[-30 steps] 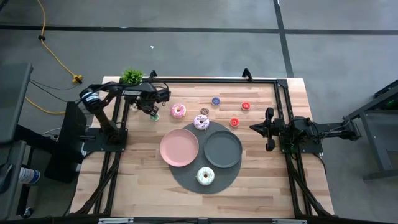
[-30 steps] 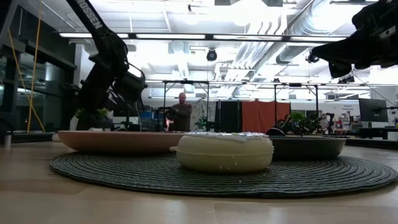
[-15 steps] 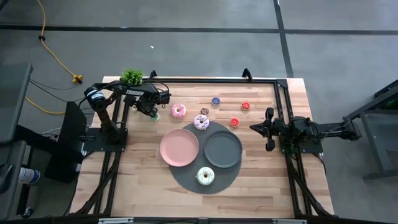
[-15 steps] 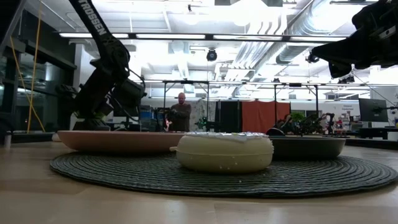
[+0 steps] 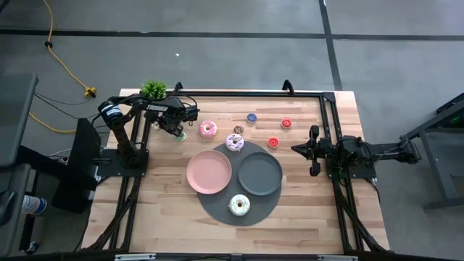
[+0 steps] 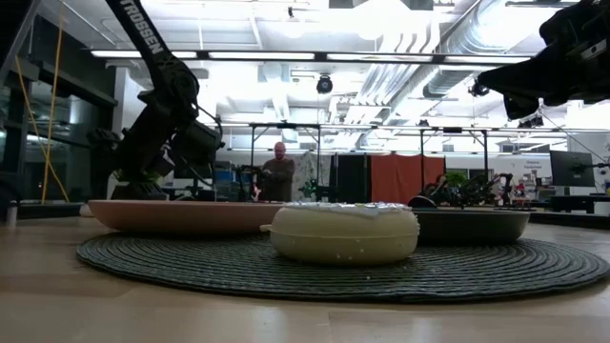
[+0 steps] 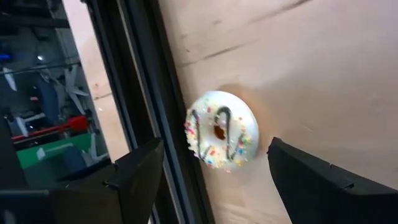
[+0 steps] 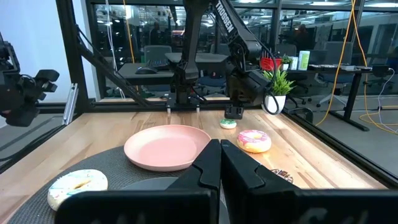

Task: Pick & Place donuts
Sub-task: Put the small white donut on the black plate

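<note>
Donuts are scattered over the wooden bench: a small white one lies between the spread fingers of the left gripper, beside the black frame rail. Another rests on the round woven mat. The right gripper, pressed closed, is parked past the grey plate. A person is seen in the bright room beyond.

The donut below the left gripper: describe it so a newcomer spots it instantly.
Start at the potted plant on the table's corner and find the left gripper. Below its open fingers lies a tiny donut, white-iced with dark squiggles and sprinkles, far smaller than the pink donut nearby.
</note>
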{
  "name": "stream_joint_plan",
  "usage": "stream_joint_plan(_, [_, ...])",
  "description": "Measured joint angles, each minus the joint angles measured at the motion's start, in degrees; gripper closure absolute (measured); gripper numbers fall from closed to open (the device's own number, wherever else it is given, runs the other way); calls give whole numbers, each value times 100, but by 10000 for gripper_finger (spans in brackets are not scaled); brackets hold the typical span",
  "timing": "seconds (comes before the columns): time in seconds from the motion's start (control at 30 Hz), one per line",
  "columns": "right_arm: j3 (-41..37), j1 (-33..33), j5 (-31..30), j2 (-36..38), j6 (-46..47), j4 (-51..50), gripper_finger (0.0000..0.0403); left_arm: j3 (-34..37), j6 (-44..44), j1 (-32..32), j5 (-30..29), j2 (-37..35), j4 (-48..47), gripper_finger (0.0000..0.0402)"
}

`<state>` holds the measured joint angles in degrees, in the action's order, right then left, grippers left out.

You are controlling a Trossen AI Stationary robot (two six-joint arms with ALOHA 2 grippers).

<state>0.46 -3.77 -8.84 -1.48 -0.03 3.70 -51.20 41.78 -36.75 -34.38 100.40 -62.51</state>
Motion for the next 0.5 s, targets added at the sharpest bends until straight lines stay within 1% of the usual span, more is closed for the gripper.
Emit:
stream_joint_plan(0.07, [-1, 0, 0, 0, 0, -2, 402, 0, 2, 0, 38, 0, 5, 124])
stream_joint_plan(0.17, [1, 2, 0, 0, 0, -2, 402, 15, -71, 0, -109, 0, 88, 124])
stream_joint_plan(0.27, [1, 2, -1, 0, 0, -2, 402, 84, -147, 0, -94, 0, 184, 124])
stream_joint_plan(0.5, [0, 0, 2, 0, 0, -2, 402, 413, -87, 11, -200, -20, 296, 124])
